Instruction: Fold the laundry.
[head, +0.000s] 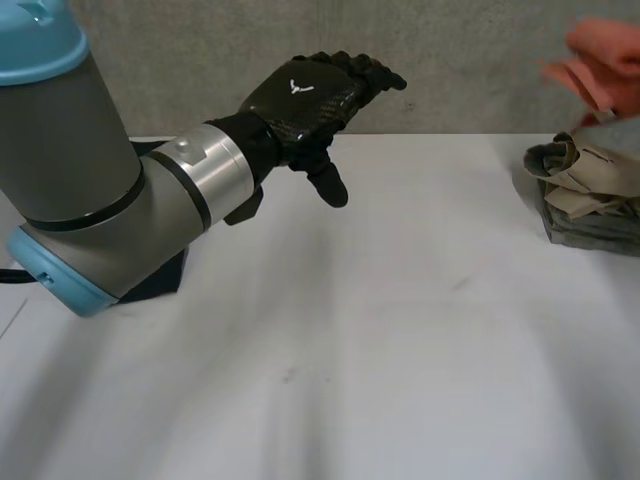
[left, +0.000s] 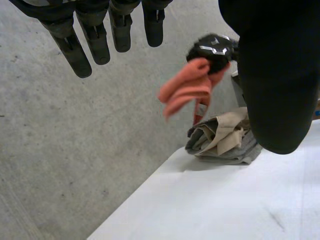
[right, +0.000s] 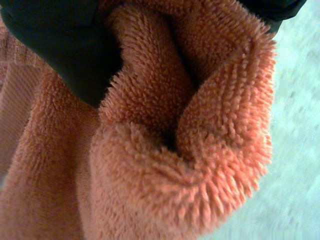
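My right hand (left: 212, 49) is shut on a fluffy orange towel (left: 186, 91), which hangs bunched from it above the table's right end. In the right wrist view the towel (right: 190, 140) is gathered in thick folds against the dark fingers (right: 65, 50). The same towel (head: 603, 60) hangs over a crumpled pile of grey and beige laundry (head: 590, 195) at the table's right edge. My left hand (head: 310, 95) hovers open above the back left of the table, fingers (left: 95, 40) straight and holding nothing.
The white table (head: 350, 350) stretches from the left arm to the pile (left: 222, 137). A grey concrete wall stands beyond the table's far edge.
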